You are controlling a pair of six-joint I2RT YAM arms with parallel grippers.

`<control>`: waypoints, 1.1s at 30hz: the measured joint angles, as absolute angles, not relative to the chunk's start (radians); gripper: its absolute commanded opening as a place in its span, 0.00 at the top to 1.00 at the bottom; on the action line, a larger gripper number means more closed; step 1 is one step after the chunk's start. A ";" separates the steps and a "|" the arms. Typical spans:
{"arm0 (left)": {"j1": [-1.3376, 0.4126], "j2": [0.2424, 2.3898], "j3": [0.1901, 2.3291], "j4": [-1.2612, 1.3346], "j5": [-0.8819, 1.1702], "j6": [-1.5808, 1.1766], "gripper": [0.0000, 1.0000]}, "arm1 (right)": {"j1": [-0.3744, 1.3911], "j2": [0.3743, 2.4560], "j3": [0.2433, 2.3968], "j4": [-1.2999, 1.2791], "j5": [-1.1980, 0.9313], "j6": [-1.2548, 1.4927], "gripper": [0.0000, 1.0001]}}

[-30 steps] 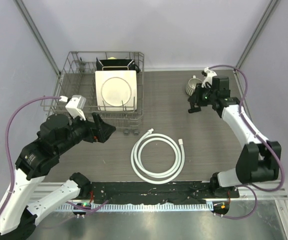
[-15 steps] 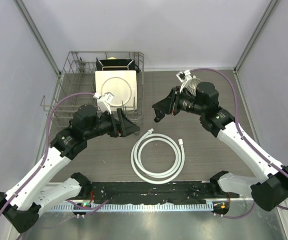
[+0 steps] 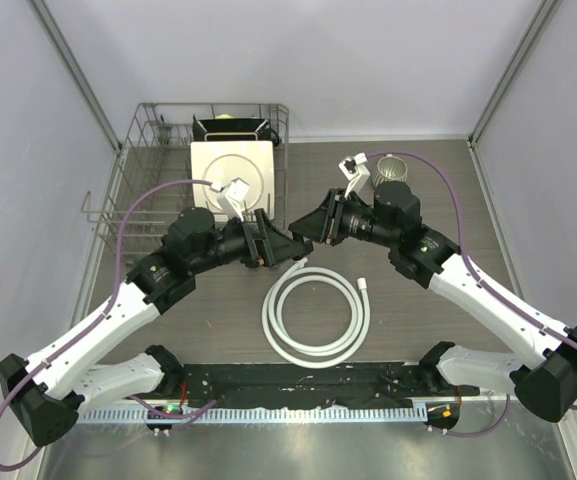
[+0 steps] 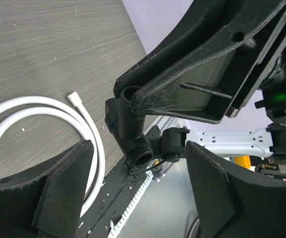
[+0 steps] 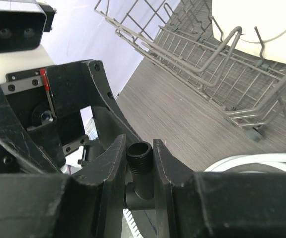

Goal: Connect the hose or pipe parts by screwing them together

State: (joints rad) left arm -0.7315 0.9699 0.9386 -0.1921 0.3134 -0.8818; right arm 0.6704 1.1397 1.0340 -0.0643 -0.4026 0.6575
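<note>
Grey wood-grain table [image 3: 393, 335] is seen beneath pale walls, and above its centre the tips of the two arms are found close together. The right gripper [image 5: 139, 148] is closed on a small black T-shaped plastic fitting [image 4: 132, 130], which is clamped between the fingers with one threaded port projecting past the fingertips. The left gripper [image 4: 138, 173] is pointed at it from the 9 o'clock side. Its jaws are spread wide and nothing is held; the fitting is seen in the gap but is touched by neither finger. A long white flexible hose [image 3: 271, 320] is coiled in about two loops on the table at 6 o'clock of the grippers, with its white end connectors at the coil's 12 and 2 o'clock. A wire dish rack [image 5: 197, 59] holding a square white plate [image 3: 223, 170] is placed at 10 o'clock of the table, and a ribbed metal cup [image 3: 394, 168] at 1 o'clock.
</note>
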 measured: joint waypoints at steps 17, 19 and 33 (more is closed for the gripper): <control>-0.781 1.044 0.950 -0.245 0.193 -0.822 0.57 | 0.776 1.184 1.056 -0.106 -0.262 0.702 0.99; -0.782 1.056 0.953 -0.267 0.183 -0.821 0.90 | 0.785 1.193 1.056 -0.107 -0.249 0.702 0.99; -0.785 1.023 0.966 -0.313 0.187 -0.831 1.00 | 0.797 1.026 1.009 -0.125 -0.130 0.519 0.23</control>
State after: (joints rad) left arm -0.7853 1.0225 0.9657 -0.3126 0.1871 -0.8307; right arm 0.7975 1.0260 1.0088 -0.1253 -0.1299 0.5186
